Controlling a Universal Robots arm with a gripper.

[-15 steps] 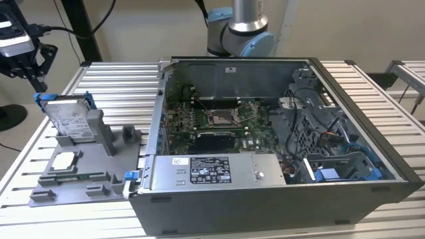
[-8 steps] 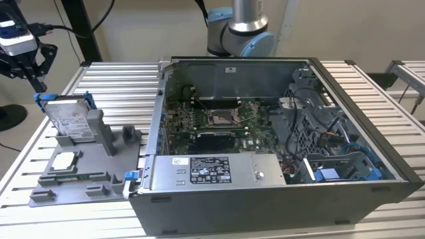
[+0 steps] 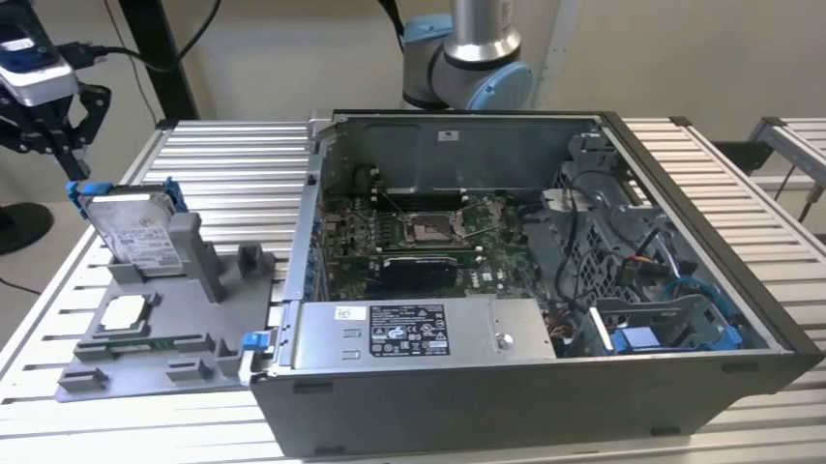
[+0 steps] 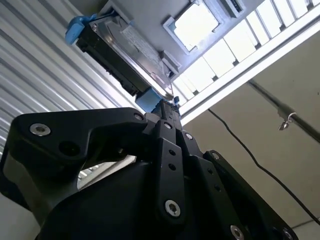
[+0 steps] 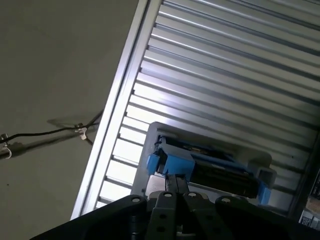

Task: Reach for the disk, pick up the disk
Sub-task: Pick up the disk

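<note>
Noted disk point(image 3: 130, 232) propped on edge in grey holder point(image 3: 181, 333) on bench point(image 3: 220, 155); claw point(image 5: 176, 180) pinched narrow, empty, close by blue bracket point(image 5: 170, 162). Risks jabbing bracket rather than straddling it, toppling disk.

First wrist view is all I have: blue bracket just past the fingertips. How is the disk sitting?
Observer: In the exterior view the disk stands on edge, slotted into a grey holder, label side showing.
Operator: Gripper on it?
Observer: The gripper is shut, with its tip just above the disk's upper corner on the exterior view's left. I cannot tell whether they touch.
</note>
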